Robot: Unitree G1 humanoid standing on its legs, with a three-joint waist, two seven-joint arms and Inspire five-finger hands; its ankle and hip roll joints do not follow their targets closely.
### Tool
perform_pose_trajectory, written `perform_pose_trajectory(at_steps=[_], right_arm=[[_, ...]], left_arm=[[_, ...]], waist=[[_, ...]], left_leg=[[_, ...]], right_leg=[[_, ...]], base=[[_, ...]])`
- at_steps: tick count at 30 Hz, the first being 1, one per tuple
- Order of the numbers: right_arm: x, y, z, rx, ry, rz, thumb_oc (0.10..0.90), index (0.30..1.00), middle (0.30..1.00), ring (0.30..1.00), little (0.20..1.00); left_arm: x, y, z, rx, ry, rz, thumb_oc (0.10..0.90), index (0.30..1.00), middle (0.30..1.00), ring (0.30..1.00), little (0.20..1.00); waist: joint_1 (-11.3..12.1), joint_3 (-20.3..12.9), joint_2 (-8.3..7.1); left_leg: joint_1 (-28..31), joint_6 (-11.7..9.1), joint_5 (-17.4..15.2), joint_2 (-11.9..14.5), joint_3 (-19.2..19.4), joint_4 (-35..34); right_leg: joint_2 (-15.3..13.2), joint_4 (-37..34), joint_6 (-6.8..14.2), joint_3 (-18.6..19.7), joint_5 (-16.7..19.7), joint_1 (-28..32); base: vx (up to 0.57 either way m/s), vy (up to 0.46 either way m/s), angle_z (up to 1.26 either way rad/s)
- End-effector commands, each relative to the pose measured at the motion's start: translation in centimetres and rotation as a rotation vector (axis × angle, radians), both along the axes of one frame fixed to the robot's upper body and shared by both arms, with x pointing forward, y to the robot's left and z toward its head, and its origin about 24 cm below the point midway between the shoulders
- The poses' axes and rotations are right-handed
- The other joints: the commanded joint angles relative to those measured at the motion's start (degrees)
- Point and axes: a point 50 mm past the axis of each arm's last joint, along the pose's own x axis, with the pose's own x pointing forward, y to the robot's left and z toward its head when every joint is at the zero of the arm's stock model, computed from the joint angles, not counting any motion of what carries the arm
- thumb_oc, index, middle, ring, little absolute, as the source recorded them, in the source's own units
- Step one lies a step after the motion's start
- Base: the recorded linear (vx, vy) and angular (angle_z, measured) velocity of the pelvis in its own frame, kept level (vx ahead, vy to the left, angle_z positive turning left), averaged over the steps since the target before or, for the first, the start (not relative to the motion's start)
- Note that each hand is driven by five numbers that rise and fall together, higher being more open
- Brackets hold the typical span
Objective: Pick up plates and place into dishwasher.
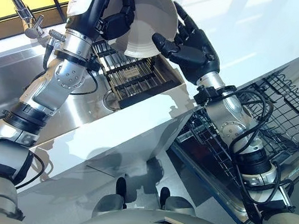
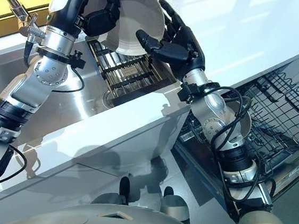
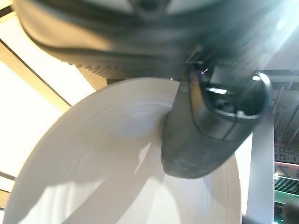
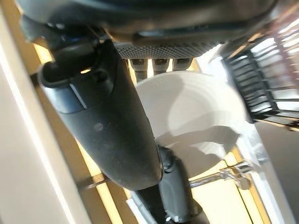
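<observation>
Fingers of the left hand are curled over the rim of the white plate, and in the left wrist view its thumb presses flat against the plate's pale face, so this hand is clamped on it. Across from it, the right hand is open beside the same plate: its thumb and fingers are spread near the right edge, not yet holding it. The right wrist view shows that thumb as a long dark shape with the plate just past it. The plate is held up in the air by the left hand, tilted steeply rather than lying flat, and touches nothing else. Below it is a steel sink with a dark slatted rack set into it, and a chrome faucet stands at the sink's far left. A white counter runs along the near side of the sink and on past it to the right. Under the counter's right end, a black wire dishwasher rack is drawn out over the open dishwasher door, well apart from the plate and lower than it.
</observation>
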Motion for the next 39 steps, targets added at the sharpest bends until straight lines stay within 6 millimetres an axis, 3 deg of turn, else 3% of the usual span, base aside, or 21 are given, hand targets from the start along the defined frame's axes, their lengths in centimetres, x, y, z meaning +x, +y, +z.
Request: perform_pose_trajectory(at_steps=[1,3,4,6,16,27,28,29,32,35,37,39], right_arm=[[-0.2,2.2,2.8,0.131,-0.092,0.099,0.800,0.900,0.900,0.900,0.900],[-0.2,2.3,2.7,0.144,-0.080,0.102,0.800,0.900,0.900,0.900,0.900],[-0.2,2.5,2.7,0.150,-0.073,0.103,0.687,0.804,0.804,0.804,0.787],[-0.3,2.7,2.7,0.164,-0.066,0.102,0.100,0.300,0.300,0.300,0.200],[-0.5,3.1,2.5,0.218,-0.087,0.049,0.100,0.300,0.300,0.300,0.200],[-0.1,2.1,2.8,0.228,-0.091,-0.002,0.100,0.300,0.300,0.300,0.200],[-0.1,2.0,2.8,0.229,-0.095,-0.016,0.100,0.300,0.300,0.300,0.200],[0.0,1.8,2.8,0.226,-0.104,-0.036,0.100,0.300,0.300,0.300,0.200],[0.3,0.2,3.8,0.172,-0.219,-0.190,0.100,0.300,0.300,0.300,0.200],[0.2,-2.3,6.8,-0.023,-0.501,-0.504,0.100,0.300,0.300,0.300,0.200],[0.1,-5.1,9.1,-0.216,-0.693,-0.802,0.100,0.300,0.300,0.300,0.200],[0.0,-8.5,10.5,-0.359,-0.771,-1.020,0.100,0.300,0.300,0.300,0.200]], left_arm=[[-0.2,-1.3,3.2,-0.072,-0.122,-0.111,0.100,0.300,0.300,0.300,0.200],[-0.3,-1.8,3.1,-0.074,-0.109,-0.131,0.100,0.300,0.300,0.300,0.200],[-0.3,-2.2,2.9,-0.068,-0.104,-0.147,0.100,0.300,0.300,0.300,0.200],[-0.4,-2.7,2.7,-0.074,-0.083,-0.177,0.100,0.300,0.300,0.300,0.200],[-0.4,-5.6,0.1,-0.185,0.183,-0.397,0.100,0.300,0.300,0.300,0.200],[0.7,-5.2,-4.5,-0.275,0.488,-0.373,0.100,0.300,0.300,0.300,0.200],[0.8,-5.1,-4.9,-0.299,0.518,-0.367,0.693,0.808,0.808,0.808,0.793],[1.0,-4.9,-5.3,-0.329,0.544,-0.362,0.800,0.900,0.900,0.900,0.900],[1.3,-3.8,-5.7,-0.440,0.589,-0.355,0.800,0.900,0.900,0.900,0.900],[1.6,-2.3,-5.1,-0.529,0.590,-0.324,0.800,0.900,0.900,0.900,0.900],[1.8,-0.7,-4.1,-0.538,0.549,-0.262,0.800,0.900,0.900,0.900,0.900],[1.9,1.1,-3.0,-0.533,0.518,-0.201,0.800,0.900,0.900,0.900,0.900]], waist=[[0.56,-9.87,-0.12],[0.63,-9.76,-0.21],[0.66,-9.67,-0.26],[0.70,-9.58,-0.30],[1.37,-8.66,-0.47],[2.22,-8.06,-0.62],[2.27,-8.03,-0.61],[2.30,-7.99,-0.60],[2.43,-7.86,-0.61],[2.57,-7.72,-0.51],[2.51,-7.78,-0.17],[2.33,-8.02,0.18]], left_leg=[[0.69,0.25,-7.81,-2.62,2.74,0.55],[0.77,0.34,-7.89,-2.70,2.65,0.59],[0.83,0.40,-7.95,-2.73,2.59,0.60],[0.88,0.46,-7.96,-2.76,2.52,0.59],[1.00,0.69,-8.25,-3.22,1.57,0.66],[0.77,0.81,-8.03,-3.27,1.27,0.74],[0.74,0.79,-7.99,-3.21,1.27,0.78],[0.76,0.77,-7.96,-3.18,1.20,0.81],[0.88,0.60,-7.95,-3.07,1.08,0.76],[0.96,0.51,-8.05,-2.92,1.10,0.78],[1.20,0.45,-8.23,-2.87,1.03,0.75],[1.28,0.29,-8.23,-2.79,0.95,0.69]], right_leg=[[2.88,8.07,3.29,-2.49,-5.81,-5.62],[2.86,7.96,3.26,-2.53,-5.79,-5.47],[2.90,7.95,3.25,-2.56,-5.81,-5.43],[2.92,7.91,3.23,-2.60,-5.78,-5.40],[3.04,7.02,3.17,-2.62,-5.41,-4.82],[3.30,6.38,3.00,-3.28,-4.99,-4.64],[3.32,6.50,2.97,-3.31,-5.06,-4.64],[3.34,6.57,2.95,-3.32,-5.08,-4.63],[3.42,6.52,2.93,-3.46,-5.03,-4.50],[3.50,6.46,2.83,-3.53,-5.02,-4.43],[3.58,6.66,2.76,-3.54,-5.22,-4.34],[3.60,6.76,2.82,-3.62,-5.34,-4.35]], base=[[0.00,0.000,0.00],[0.00,0.000,0.00],[0.00,0.000,0.00],[0.00,0.000,0.00],[0.00,0.000,0.00],[0.00,-0.006,0.00],[0.00,0.000,0.00],[0.00,0.000,0.00],[0.00,0.000,0.00],[0.00,0.000,0.00],[0.02,-0.008,0.00],[0.02,-0.008,0.00]])
